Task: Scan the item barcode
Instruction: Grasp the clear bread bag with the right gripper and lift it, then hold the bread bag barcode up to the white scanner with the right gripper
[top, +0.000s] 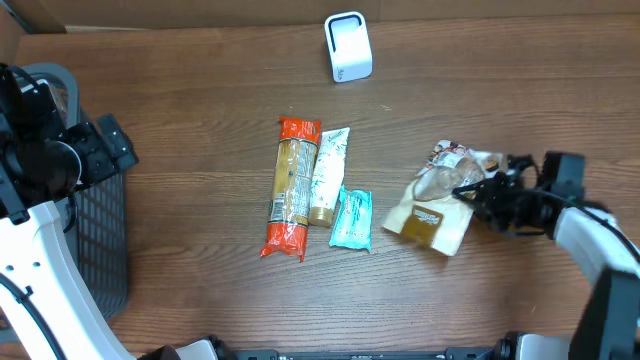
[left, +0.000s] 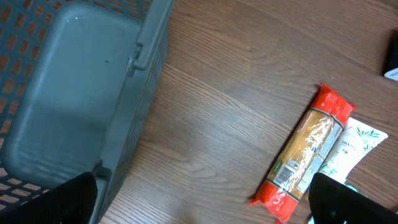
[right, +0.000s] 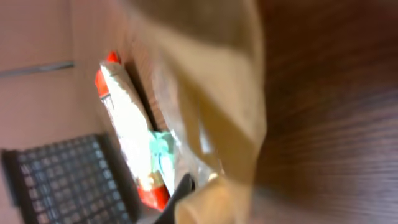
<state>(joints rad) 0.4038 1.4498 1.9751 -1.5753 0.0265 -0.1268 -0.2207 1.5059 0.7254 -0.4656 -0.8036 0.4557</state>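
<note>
Lying left of right end effector (top: 476, 190), bag (top: 430, 212) pinched at rt edge.

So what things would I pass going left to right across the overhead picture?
gray basket → orange packet → white tube → teal packet → clear bag

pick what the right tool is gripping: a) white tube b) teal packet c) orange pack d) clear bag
d: the right tool is shut on the edge of the clear bag, while the orange pack, white tube and teal packet lie untouched mid-table.
</note>
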